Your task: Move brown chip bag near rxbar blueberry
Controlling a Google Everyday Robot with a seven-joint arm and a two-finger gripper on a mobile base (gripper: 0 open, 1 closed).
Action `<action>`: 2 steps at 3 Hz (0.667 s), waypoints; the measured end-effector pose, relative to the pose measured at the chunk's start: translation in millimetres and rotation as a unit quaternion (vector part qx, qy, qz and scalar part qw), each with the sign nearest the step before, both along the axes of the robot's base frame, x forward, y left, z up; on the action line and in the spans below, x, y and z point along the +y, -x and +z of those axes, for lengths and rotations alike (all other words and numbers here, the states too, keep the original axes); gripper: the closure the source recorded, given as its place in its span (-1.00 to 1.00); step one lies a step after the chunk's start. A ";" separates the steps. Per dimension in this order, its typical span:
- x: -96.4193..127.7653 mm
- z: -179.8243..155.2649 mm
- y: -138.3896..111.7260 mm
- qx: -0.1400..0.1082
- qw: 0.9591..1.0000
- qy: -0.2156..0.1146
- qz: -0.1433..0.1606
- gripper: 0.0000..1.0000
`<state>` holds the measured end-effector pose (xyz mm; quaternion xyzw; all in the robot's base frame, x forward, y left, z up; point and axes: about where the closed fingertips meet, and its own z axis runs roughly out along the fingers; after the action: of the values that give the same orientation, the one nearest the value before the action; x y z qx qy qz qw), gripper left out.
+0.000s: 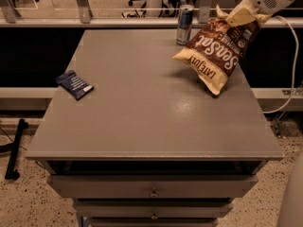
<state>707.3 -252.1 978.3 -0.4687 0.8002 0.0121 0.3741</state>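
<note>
The brown chip bag [218,51] with "Sea Salt" script and a cream band hangs upside down over the table's right side, lifted clear of the top. My gripper [240,16] is shut on the bag's upper end at the top right, below the white arm. The rxbar blueberry [74,84], a small flat dark navy wrapper, lies on the table near the left edge, far from the bag.
A tall blue-silver can [184,24] stands at the table's back edge, just left of the bag. The grey table [142,112] has drawers below. A white cable [292,74] hangs at the right. A rail runs behind the table.
</note>
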 end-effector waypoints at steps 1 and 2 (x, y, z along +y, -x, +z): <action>14.4 9.3 -4.2 -0.010 0.999 -0.040 0.012 1.00; 51.8 16.9 0.4 -0.015 0.996 -0.083 0.043 1.00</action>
<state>706.9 -200.3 995.2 -0.4701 0.7700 0.0877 0.4225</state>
